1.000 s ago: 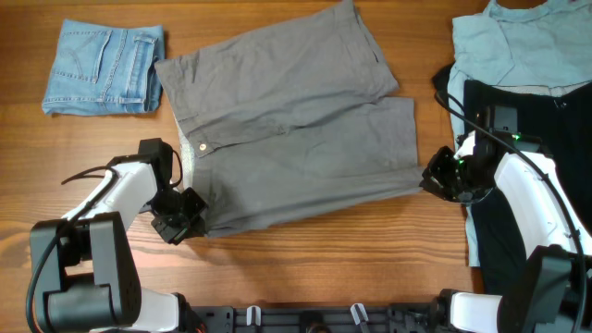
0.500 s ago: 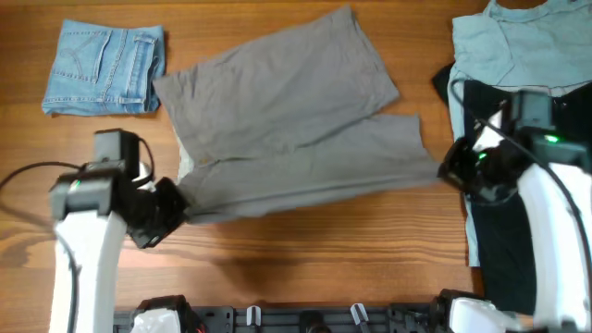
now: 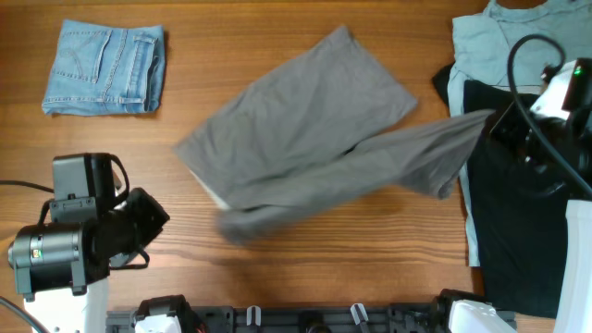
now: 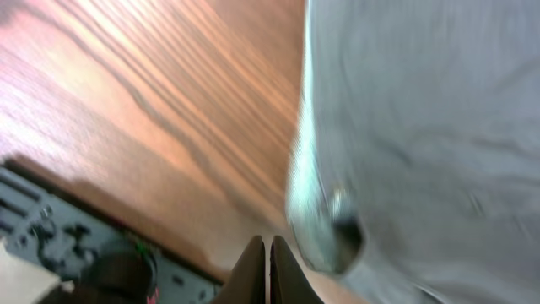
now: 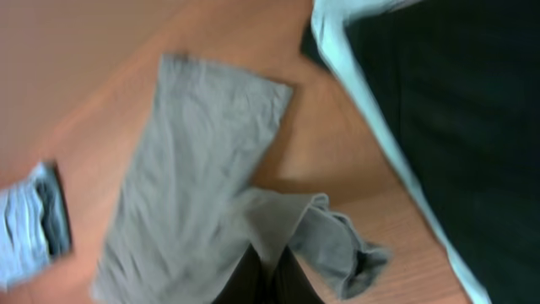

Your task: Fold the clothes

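The brown wooden counter (image 3: 305, 268) shows bare grain. The left tool (image 4: 262, 257) is pressed together, and it grips no cloth. The right tool (image 5: 270, 274) pinches a leg of the rumpled grey-khaki cotton shorts (image 3: 305, 139), which hang, blurred, from that tool only.

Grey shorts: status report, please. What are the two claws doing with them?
Both shut: right gripper pinching a leg hem, left gripper empty, away from the shorts. The grey shorts part lifted, blurred. Under right arm: dark garment.
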Controlling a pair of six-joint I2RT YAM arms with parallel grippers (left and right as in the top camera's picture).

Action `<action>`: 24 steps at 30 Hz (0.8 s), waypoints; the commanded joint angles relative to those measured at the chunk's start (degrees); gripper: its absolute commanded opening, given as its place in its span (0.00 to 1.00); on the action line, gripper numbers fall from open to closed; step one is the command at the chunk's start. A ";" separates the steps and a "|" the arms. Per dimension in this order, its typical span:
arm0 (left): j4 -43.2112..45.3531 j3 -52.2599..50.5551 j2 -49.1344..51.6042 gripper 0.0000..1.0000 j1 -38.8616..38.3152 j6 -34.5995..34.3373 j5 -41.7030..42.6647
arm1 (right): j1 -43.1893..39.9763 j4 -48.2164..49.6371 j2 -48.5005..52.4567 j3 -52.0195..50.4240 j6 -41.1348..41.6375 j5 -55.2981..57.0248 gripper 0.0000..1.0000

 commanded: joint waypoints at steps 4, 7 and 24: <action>6.54 0.74 4.35 0.04 0.26 -1.64 -2.62 | 0.00 11.02 6.60 1.66 2.08 -2.86 0.04; 8.96 0.72 7.41 0.04 -1.29 1.22 8.09 | -0.02 9.94 9.16 1.66 2.03 -3.89 0.04; 19.85 0.61 34.12 0.78 -45.27 15.85 13.14 | -0.02 7.56 10.05 1.66 1.64 -3.89 0.04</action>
